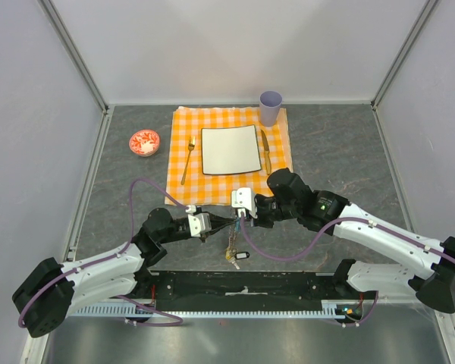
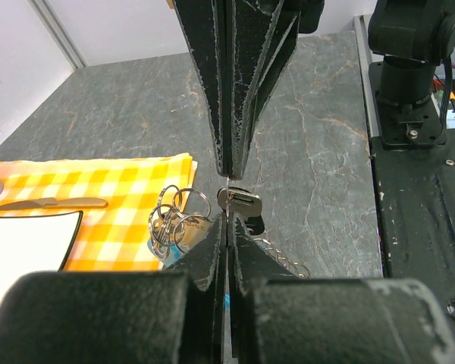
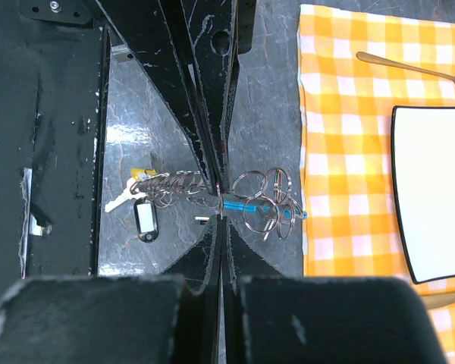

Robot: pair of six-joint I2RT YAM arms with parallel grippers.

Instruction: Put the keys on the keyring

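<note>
- Both arms meet tip to tip over the table (image 3: pixel 267 91), just off the near edge of the checked cloth (image 3: pixel 349 152).
- Left gripper (image 2: pixel 227 231): jaws pressed together, pinching a thin bit of wire. A small silvery piece sits right at the tips; can't tell if it's a key or a link.
- Right gripper (image 3: pixel 221 224): jaws pressed together too, pinching the same bit of wire.
- Step in hand, my read: hold the ring steady with one arm and work a key onto the wire with the other.
- To do it well: keep one pinch fixed as the anchor and move only the other arm. Small moves, since the tips are nearly touching and pulling apart would tug the wire.
- Need the split in the wire facing the key's hole. Can't see the split from here.
- Look: a cluster of several thin silvery loops overlapping beside the tag, tangled-looking and shiny, so it's hard to pick out the right one.
- Keys (image 3: pixel 125 199): at the far end of the chain with a black tag (image 3: pixel 145 218), one silvery, one with a yellow head. Can't tell if they're already threaded.
</note>
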